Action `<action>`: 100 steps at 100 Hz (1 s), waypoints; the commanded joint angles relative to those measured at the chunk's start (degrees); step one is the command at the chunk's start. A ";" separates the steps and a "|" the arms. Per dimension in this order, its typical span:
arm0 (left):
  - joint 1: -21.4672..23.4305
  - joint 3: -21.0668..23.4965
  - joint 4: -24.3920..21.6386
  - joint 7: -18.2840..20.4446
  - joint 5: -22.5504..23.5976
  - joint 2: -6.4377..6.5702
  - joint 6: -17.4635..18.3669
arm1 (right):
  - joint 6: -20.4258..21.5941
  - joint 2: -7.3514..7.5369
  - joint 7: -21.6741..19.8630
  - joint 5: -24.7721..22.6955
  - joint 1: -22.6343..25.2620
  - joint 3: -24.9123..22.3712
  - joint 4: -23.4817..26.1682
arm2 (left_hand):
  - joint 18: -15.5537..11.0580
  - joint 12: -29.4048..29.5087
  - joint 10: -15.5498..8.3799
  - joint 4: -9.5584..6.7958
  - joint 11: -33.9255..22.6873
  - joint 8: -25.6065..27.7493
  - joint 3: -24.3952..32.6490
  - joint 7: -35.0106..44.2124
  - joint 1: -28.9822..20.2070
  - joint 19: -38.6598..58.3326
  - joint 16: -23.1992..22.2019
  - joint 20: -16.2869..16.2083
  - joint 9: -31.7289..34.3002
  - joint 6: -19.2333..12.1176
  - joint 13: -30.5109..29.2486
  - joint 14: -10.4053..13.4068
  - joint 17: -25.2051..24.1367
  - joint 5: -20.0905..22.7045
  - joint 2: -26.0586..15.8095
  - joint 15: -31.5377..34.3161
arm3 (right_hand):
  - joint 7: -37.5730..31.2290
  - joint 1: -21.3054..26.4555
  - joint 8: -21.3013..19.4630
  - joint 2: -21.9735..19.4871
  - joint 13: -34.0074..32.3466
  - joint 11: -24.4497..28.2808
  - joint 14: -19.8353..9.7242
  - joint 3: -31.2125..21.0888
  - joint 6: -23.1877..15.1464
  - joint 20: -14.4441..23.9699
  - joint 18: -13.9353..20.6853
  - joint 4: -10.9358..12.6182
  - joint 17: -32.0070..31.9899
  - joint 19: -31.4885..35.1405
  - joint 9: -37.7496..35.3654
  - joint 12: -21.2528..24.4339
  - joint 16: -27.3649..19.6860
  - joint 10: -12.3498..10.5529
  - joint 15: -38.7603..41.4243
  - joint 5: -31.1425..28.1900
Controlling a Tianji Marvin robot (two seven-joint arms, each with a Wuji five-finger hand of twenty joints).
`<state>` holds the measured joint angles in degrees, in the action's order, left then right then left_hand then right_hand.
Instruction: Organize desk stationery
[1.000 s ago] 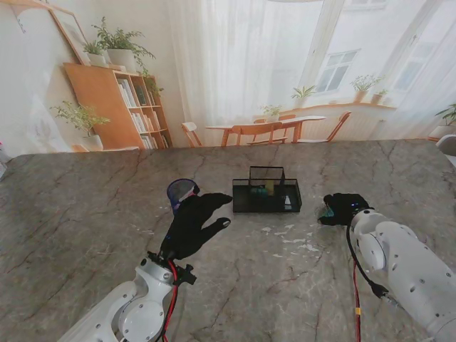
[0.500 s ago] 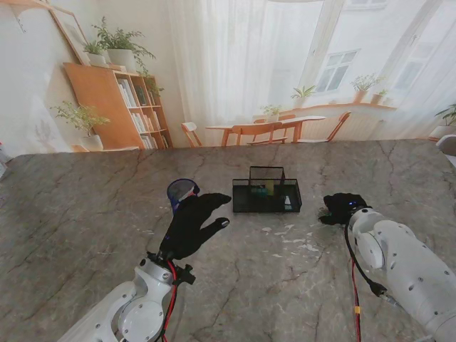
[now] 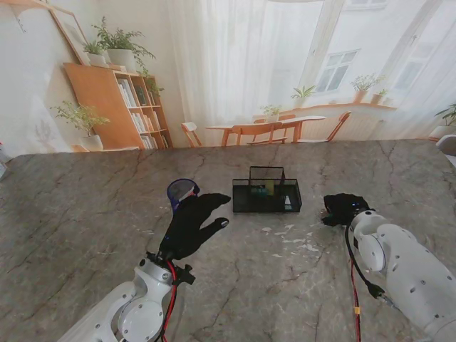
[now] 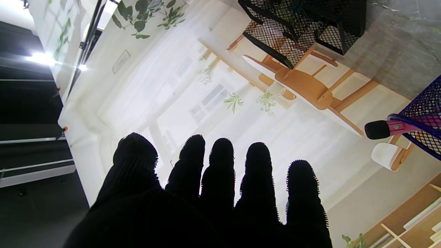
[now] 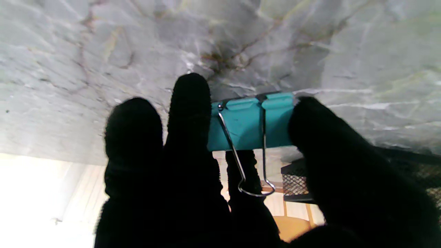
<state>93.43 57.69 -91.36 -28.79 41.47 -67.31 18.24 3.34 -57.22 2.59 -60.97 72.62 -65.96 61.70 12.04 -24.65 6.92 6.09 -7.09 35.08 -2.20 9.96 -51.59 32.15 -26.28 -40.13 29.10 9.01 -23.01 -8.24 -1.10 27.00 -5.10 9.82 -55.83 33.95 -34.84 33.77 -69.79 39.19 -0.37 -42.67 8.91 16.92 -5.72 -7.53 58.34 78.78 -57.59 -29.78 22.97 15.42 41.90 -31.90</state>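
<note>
Stand view: nearest me, the left hand (image 3: 191,224) in its black knit glove hovers over the veined grey marble desk (image 3: 85,214), fingers (image 4: 220,165) spread and holding nothing. To the right, the right hand (image 3: 343,209) is low on the desk, its fingers (image 5: 189,103) pinching a teal binder clip (image 5: 249,120) with folded wire handles. Just beyond the left hand stands a round purple mesh cup (image 3: 182,191) with a pink pen (image 4: 389,128) inside. Farther, centre, a rectangular black mesh organizer (image 3: 267,194) holds small items, too small to identify.
</note>
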 commanded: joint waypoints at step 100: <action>1.79 1.17 -0.87 -2.16 -0.57 -0.56 0.39 | -14.86 -6.22 2.00 17.04 8.38 -9.88 21.35 | 0.11 -0.42 -1.53 -2.15 0.01 0.33 -0.90 0.84 -0.60 -0.99 -0.42 0.31 0.39 -1.88 -0.87 1.22 -0.04 1.40 -3.98 0.49 | -2.26 14.34 1.61 4.27 -3.37 0.52 0.71 -8.73 -1.40 -1.14 1.64 -0.02 3.01 2.95 -9.24 -0.54 1.25 -10.66 -0.06 -4.79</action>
<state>94.83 58.86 -92.00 -30.82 41.34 -67.61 18.39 -11.49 -63.01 5.44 -44.37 82.80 -76.31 81.38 12.05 -24.65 6.92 6.09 -7.09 35.08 -2.20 9.96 -51.59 32.15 -26.28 -40.13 29.09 9.01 -23.01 -8.24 -1.10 27.01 -5.10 9.82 -56.75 37.44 -33.62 39.82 -71.94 34.75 -0.23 -42.66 7.20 16.92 -5.74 -8.73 59.71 79.45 -60.30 -28.13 23.21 16.83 41.59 -35.30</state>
